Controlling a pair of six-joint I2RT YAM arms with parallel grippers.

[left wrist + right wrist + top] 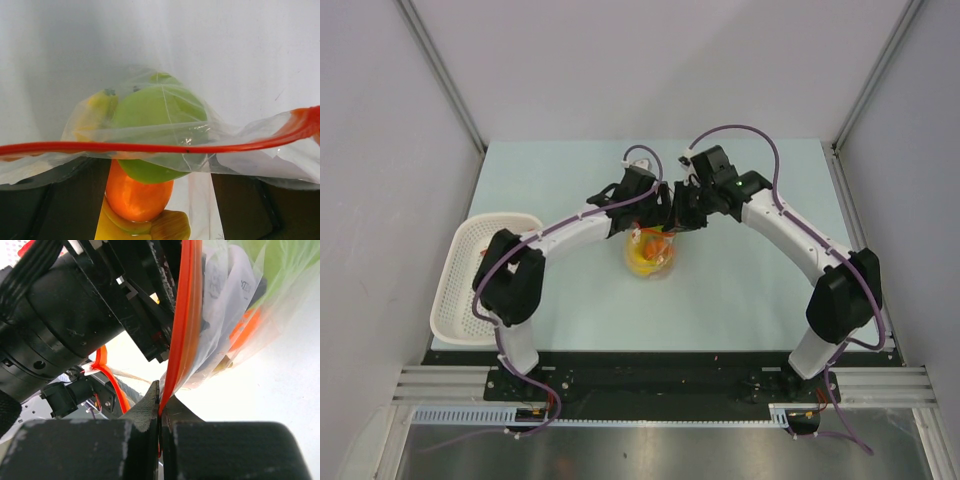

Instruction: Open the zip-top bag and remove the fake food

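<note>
Over the middle of the table (pixel 750 290) the 2 grippers meet at the zip-top bag (pixel 665 268), which sits just in front of them with the fake food (pixel 650 255) inside. The right gripper (pixel 160 412) has its jaws pressed together on the red zip strip (pixel 184 330), pinching the bag's mouth edge between them. The left gripper (pixel 157 167) shows its 2 fingers (pixel 75 200) standing well apart, the strip stretched across in front of them and clear film draped over their tips. Through the plastic the left wrist view shows a round green fruit (pixel 157 112), a yellow banana (pixel 97 107) beside it and an orange piece (pixel 137 192) below. A white basket (pixel 445 300) stands at the table's left edge, well apart from the bag
</note>
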